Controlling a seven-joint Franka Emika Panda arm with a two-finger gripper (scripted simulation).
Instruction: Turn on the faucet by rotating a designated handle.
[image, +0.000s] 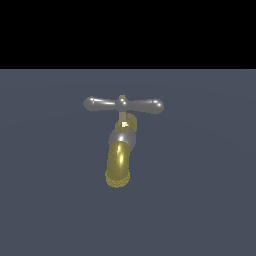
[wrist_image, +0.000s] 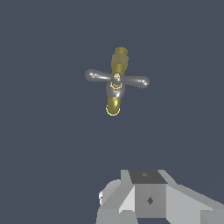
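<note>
The faucet (image: 119, 162) stands on the dark grey-blue floor, its brass-gold curved spout pointing toward the exterior camera. A silver collar and a thin brass stem rise above the spout. The handle (image: 123, 104) is a glossy silver-grey crossbar on top of the stem, lying level, with one arm toward the exterior view's left and one toward its right. The wrist view looks down on the faucet (wrist_image: 116, 98) and the handle (wrist_image: 117, 79). Only part of my grey gripper (wrist_image: 148, 197) shows at the wrist view's edge, well away from the handle and holding nothing I can see. The arm is out of the exterior view.
A flat dark grey-blue floor (image: 200, 200) spreads around the faucet. A black band fills the exterior view beyond the floor's far edge.
</note>
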